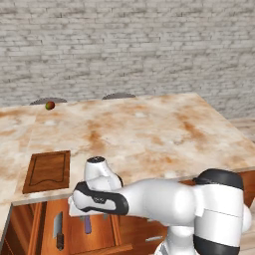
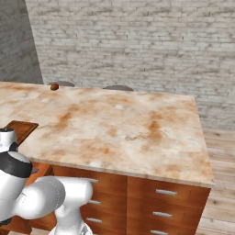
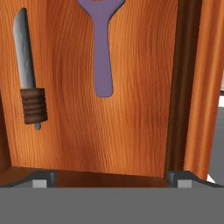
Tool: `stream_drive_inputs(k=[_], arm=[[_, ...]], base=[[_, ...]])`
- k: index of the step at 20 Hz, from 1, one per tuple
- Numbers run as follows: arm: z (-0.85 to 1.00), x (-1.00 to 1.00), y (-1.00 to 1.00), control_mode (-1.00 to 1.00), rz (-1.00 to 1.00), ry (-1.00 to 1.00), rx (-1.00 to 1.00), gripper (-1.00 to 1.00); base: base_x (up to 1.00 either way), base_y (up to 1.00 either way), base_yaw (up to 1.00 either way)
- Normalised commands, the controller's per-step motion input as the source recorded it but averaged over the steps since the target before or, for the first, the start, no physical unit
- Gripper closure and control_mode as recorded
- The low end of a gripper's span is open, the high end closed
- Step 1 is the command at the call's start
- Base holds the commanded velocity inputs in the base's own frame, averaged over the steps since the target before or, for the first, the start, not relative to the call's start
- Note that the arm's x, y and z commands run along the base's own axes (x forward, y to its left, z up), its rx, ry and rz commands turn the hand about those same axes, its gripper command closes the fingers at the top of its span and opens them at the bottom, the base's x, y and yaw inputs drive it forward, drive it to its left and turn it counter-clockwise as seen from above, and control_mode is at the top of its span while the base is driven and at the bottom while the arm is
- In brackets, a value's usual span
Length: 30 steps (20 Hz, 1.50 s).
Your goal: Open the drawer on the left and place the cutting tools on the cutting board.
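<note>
The wide reddish-brown wooden drawer (image 1: 74,231) is standing pulled out under the counter's left end. Inside it, a small grey-bladed knife with a dark ribbed handle (image 3: 29,78) is lying beside a purple peeler-like tool (image 3: 103,48), apart. The two-finger gripper (image 3: 109,179) is hanging over them, fingers spread wide, grasping nothing. The dark brown grooved cutting board (image 1: 48,171) is lying on the marbled beige countertop (image 1: 149,134) above.

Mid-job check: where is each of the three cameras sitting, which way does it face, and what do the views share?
Left base view: behind the arm's left, looking forward and down over the cutting board, open drawer and white arm.
Right base view: behind its right, over the countertop; arm at lower left.
Hand view: on the hand, looking down into the drawer at the knife and purple peeler, above the open gripper.
Both base views share the small fruit.
</note>
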Motion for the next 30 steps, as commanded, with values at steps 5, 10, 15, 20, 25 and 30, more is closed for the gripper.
stream_drive_inputs(k=[5,10,15,20,25,30], arm=[[-0.09,0.07,0.0,-1.0,0.0,0.0,-0.03,-1.0],[-0.33,0.15,0.0,-1.0,0.0,0.01,-0.02,-1.0],[-0.31,0.07,0.0,-1.0,0.0,0.0,-0.03,-1.0],[-0.02,0.0,0.19,-1.0,0.0,0.0,-0.01,-1.0],[-0.03,0.12,0.26,-1.0,-0.02,0.0,-0.03,-1.0],[-0.09,0.22,0.14,-1.0,-0.05,0.0,-0.05,-1.0]], base=[[0.0,0.0,0.0],[0.0,0.0,0.0],[0.0,0.0,0.0],[0.0,0.0,0.0],[0.0,0.0,0.0],[0.0,0.0,0.0]])
